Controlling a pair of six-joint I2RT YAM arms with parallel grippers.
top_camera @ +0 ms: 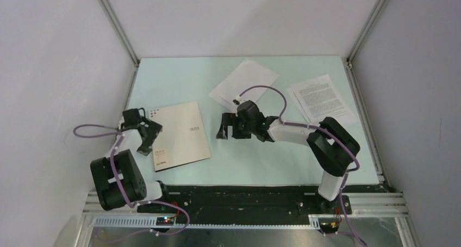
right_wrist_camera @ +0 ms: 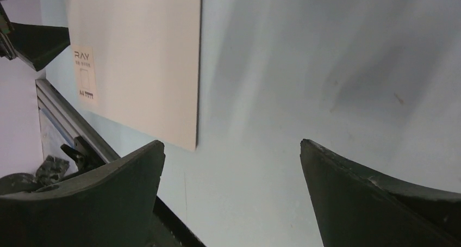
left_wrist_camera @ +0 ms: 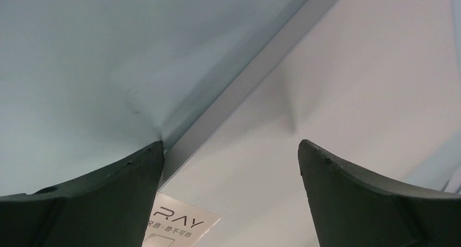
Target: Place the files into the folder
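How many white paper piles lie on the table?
2: blank white paper sheet at far centre; printed white paper stack at far right. More sheets may hide beneath.

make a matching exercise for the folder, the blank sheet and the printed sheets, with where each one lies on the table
Things:
1. folder
2. blank sheet
3. printed sheets

Places:
a. far right part of the table
b. near left, lying closed beside the left arm
c. far middle, just beyond the wrist of the right arm

Pairs: 1-b, 2-c, 3-a
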